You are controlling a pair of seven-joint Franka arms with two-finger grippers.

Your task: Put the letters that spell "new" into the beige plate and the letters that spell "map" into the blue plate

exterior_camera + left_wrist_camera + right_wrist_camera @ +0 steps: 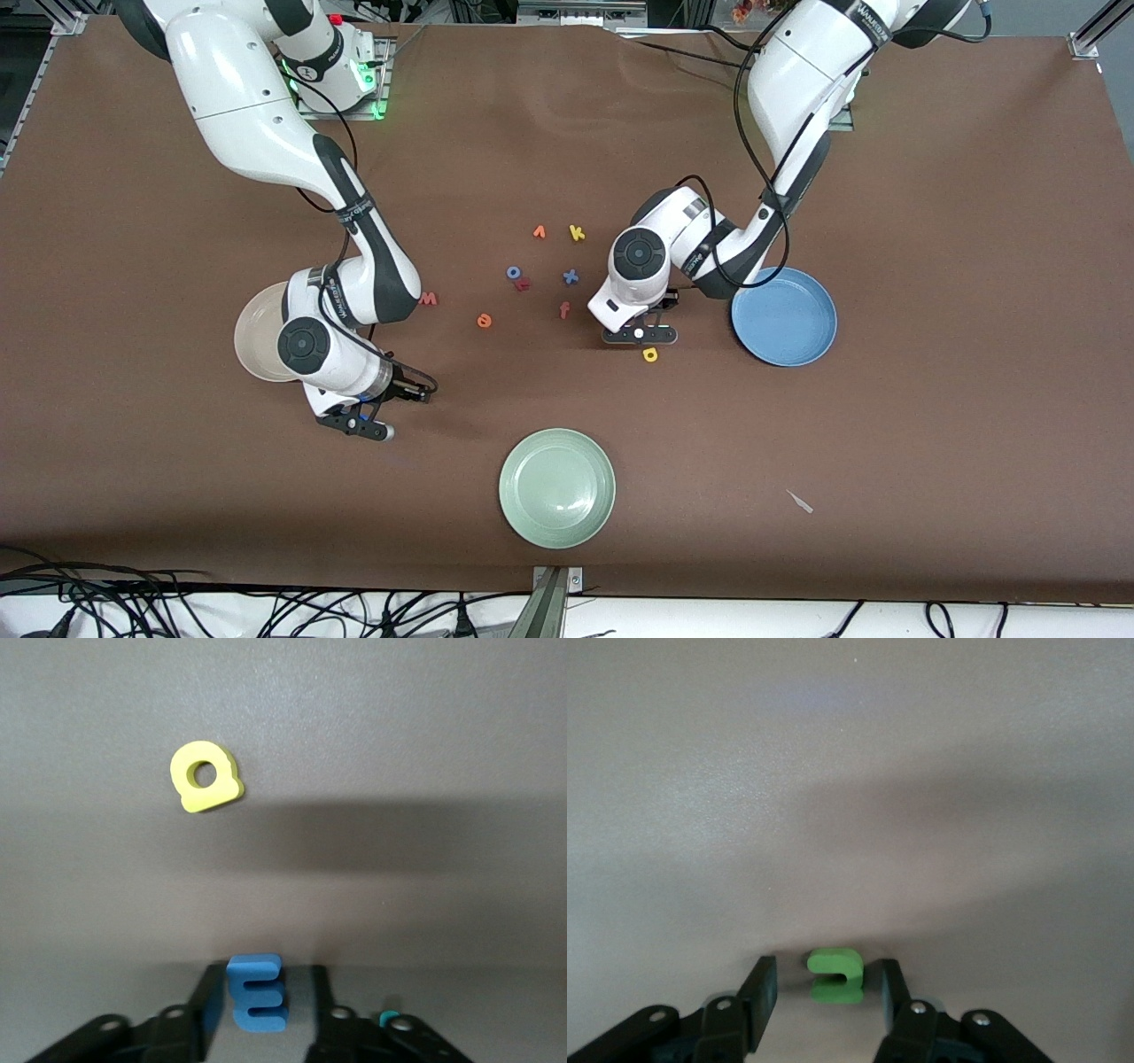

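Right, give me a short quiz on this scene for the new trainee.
1. Which letter lies between the open fingers of the left gripper?
A) yellow a
B) blue m
C) orange e
2. True or false: the green plate is the plate nearest to the front camera.
3. Fill in: the right gripper is down at the table with its fingers on either side of a green letter, the ___.

Key: 1 B; 2 true; 3 n.
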